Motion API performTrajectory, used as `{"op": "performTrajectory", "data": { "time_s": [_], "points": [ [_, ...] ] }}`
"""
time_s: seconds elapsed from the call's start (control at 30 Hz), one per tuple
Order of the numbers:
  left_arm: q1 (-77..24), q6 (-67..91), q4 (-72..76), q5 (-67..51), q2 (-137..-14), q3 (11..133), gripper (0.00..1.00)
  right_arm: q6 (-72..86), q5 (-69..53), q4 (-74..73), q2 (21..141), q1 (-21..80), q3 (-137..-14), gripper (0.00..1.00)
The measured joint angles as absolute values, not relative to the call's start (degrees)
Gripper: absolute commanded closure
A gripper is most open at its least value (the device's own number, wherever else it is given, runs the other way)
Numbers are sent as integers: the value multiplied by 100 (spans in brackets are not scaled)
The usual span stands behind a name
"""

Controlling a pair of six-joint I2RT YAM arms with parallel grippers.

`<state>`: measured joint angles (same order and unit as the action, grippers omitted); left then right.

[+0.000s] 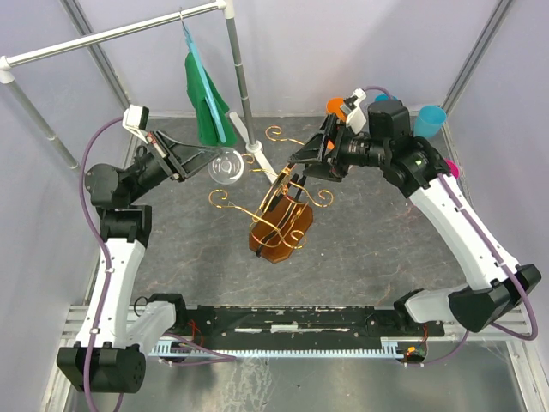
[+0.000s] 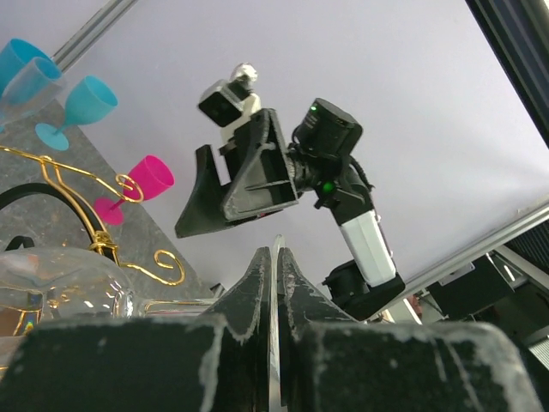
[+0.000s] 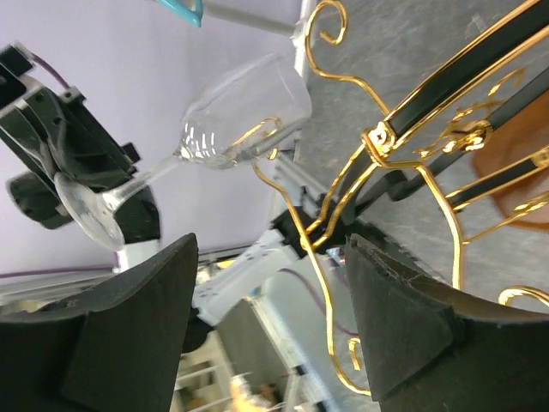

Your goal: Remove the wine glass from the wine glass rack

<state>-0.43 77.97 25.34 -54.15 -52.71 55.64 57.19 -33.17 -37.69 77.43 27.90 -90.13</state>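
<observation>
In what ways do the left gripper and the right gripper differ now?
The left gripper is shut and holds the wine glass near its foot; the right gripper is open and holds nothing. The left gripper is clear of the wine glass rack; the right gripper sits close at its top wires. Both are black, two-fingered and raised above the table.
</observation>
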Motion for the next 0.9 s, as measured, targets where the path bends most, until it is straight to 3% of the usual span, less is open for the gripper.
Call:
{"op": "performTrajectory", "data": {
  "time_s": [0.13, 0.27, 0.63, 0.9],
  "points": [
    [-45, 7907, 2755, -5520, -5271, 5566, 97, 6735, -3708, -3111, 7826, 2790, -8512, 15],
    [-45, 7909, 3048, -5645, -5231, 5568, 97, 7745, -4088, -2381, 8084, 2790, -8156, 0],
    [-51, 7920, 4633, -6053, -5127, 5745, 97, 10047, -4466, -746, 8322, 3347, -8136, 0],
    [-78, 7915, 5402, -6193, -5043, 5830, 97, 10759, -4477, -322, 8718, 3892, -8556, 0]
  ]
}}
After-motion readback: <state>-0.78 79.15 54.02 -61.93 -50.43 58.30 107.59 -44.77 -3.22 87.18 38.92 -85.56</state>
